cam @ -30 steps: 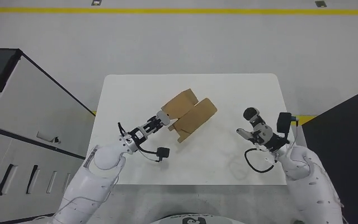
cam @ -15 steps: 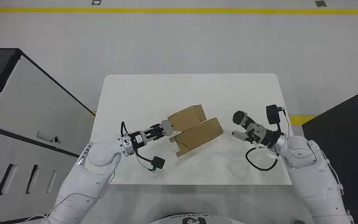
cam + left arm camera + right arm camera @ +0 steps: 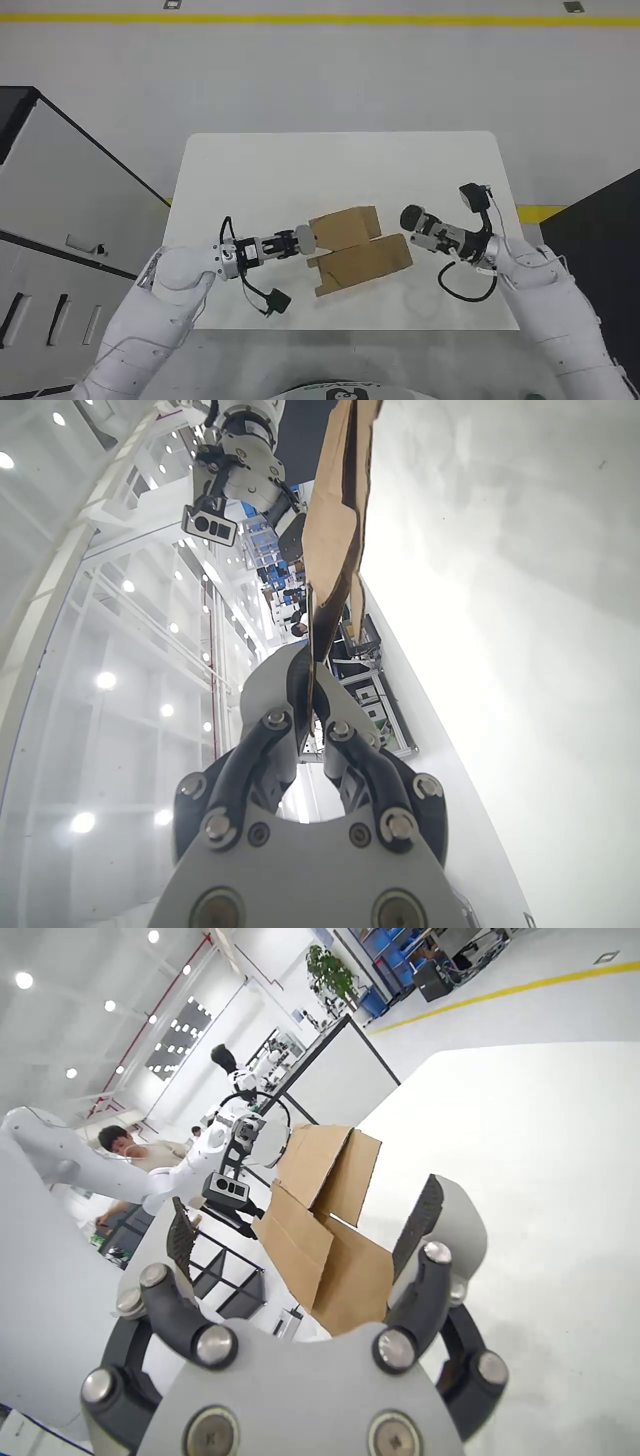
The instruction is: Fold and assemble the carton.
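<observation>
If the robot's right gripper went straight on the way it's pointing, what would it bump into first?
Probably the carton: its near end lies straight ahead of the open right gripper, though how far off is hard to judge.

Brown carton, white table, grey-and-black grippers.
You have plain tan-brown cardboard on the carton [image 3: 355, 248], darker brown along its cut edges, between the left gripper [image 3: 305, 240] and right gripper [image 3: 408, 218]. Both grippers have pale grey-white shells, black linkages and silver screws. The right one's pads [image 3: 417, 1223] are black and ribbed. Under them the table [image 3: 300, 170] is plain white, and beyond it the floor line [image 3: 320, 18] is yellow.
</observation>
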`<act>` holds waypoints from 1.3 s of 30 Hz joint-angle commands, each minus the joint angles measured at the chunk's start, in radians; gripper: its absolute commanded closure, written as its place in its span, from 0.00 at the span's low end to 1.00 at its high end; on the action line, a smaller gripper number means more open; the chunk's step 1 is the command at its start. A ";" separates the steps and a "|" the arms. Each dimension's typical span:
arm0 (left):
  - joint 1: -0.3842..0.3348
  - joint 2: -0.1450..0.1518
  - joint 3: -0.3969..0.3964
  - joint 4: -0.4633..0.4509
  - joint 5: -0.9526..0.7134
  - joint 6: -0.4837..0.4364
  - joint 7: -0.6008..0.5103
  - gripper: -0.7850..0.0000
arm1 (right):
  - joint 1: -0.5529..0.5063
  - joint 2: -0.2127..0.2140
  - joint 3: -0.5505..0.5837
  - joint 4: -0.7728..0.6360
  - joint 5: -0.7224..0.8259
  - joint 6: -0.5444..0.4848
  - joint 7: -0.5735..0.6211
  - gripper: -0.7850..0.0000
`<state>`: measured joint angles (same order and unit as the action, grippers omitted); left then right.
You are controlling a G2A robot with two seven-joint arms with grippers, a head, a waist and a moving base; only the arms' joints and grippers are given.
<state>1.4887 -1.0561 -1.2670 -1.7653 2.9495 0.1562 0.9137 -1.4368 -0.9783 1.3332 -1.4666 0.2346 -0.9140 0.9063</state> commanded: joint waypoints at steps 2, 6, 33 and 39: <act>-0.003 0.002 0.000 -0.002 0.014 0.006 -0.006 1.00 | 0.011 0.011 -0.020 -0.014 0.023 0.028 0.028 0.00; -0.003 0.002 0.000 -0.002 0.014 0.006 -0.006 1.00 | 0.011 0.011 -0.020 -0.014 0.023 0.028 0.028 0.00; -0.022 0.026 0.028 -0.001 -0.042 -0.039 0.075 1.00 | 0.076 0.048 -0.181 -0.009 0.304 0.187 0.187 0.18; -0.029 0.029 0.035 -0.004 -0.069 -0.037 0.084 1.00 | 0.088 0.057 -0.205 0.004 0.294 0.172 0.172 0.24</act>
<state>1.4615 -1.0274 -1.2338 -1.7679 2.8838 0.1191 0.9957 -1.3499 -0.9222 1.1310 -1.4636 0.5295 -0.7397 1.0805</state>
